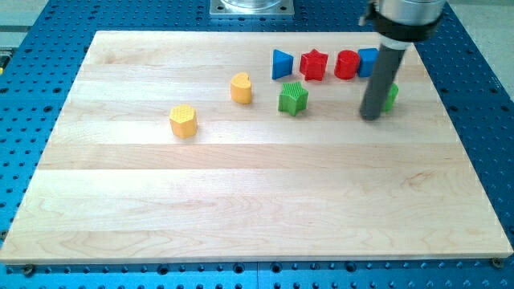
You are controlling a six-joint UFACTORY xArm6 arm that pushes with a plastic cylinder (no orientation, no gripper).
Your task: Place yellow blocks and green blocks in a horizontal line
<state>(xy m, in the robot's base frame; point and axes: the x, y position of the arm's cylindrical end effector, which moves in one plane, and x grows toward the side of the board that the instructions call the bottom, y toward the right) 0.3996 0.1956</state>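
A yellow hexagon-like block (184,120) lies left of the board's middle. A yellow rounded block (241,87) lies up and to its right. A green star block (293,98) sits right of that. A second green block (391,95) is mostly hidden behind my rod at the view's right. My tip (370,116) rests on the board just left of and touching or nearly touching this green block, well right of the green star.
A row along the view's top holds a blue triangle (281,63), a red star (314,64), a red round block (346,64) and a blue block (368,61) partly behind the rod. The wooden board (241,201) lies on a blue perforated table.
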